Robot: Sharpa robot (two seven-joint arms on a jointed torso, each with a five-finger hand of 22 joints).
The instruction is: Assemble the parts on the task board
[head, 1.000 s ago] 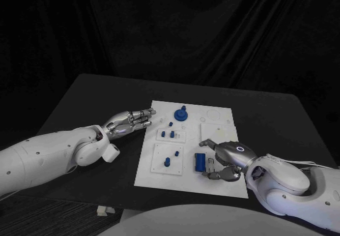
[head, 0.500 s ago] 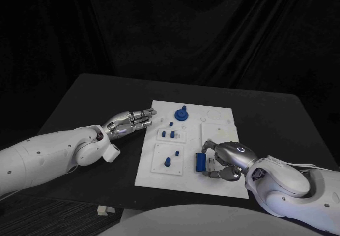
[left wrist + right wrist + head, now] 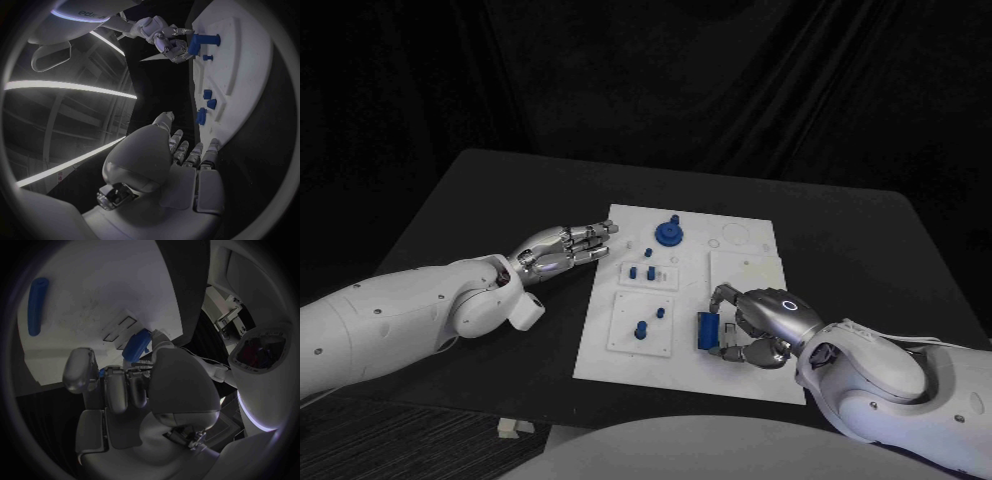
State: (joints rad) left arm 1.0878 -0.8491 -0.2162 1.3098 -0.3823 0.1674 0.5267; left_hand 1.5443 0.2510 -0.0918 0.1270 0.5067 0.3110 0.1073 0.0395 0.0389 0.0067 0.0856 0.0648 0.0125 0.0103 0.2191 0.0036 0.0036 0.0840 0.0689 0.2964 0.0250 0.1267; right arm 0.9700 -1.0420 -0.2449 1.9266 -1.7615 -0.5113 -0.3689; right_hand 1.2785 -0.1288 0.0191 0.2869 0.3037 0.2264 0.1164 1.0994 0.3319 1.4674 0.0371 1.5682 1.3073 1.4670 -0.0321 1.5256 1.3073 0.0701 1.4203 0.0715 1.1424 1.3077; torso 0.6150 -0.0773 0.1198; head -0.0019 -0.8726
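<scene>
Two hands are in play, but only one is near the piece that matters. The right silver many-fingered hand (image 3: 759,328) sits over the near right part of the flat white plastic task board (image 3: 747,232), its fingers curled round a short blue cylindrical part (image 3: 710,329); the right wrist view shows what looks like the same blue cylinder (image 3: 136,345) pinched between thumb and fingers right at the board's surface. I judge it held, though whether the part has left the board cannot be told.

From the head view, that cylinder lies just to the inner side of the right hand, towards the board's middle, with its long axis running roughly from the near edge of the board towards the far edge.

The left silver hand (image 3: 565,247) hovers above the black bench (image 3: 473,200) just beside the board's left edge, fingers loosely curled and close together, holding nothing; in the left wrist view its fingertips (image 3: 190,152) point at the board's rim.

Other small blue pegs (image 3: 643,272) stand in the board's middle, nearer the left hand, and a round blue knob-like part (image 3: 671,233) sits towards the far edge.

Any seating of the cylinder likely falls to the right hand, being much the closer.
</scene>
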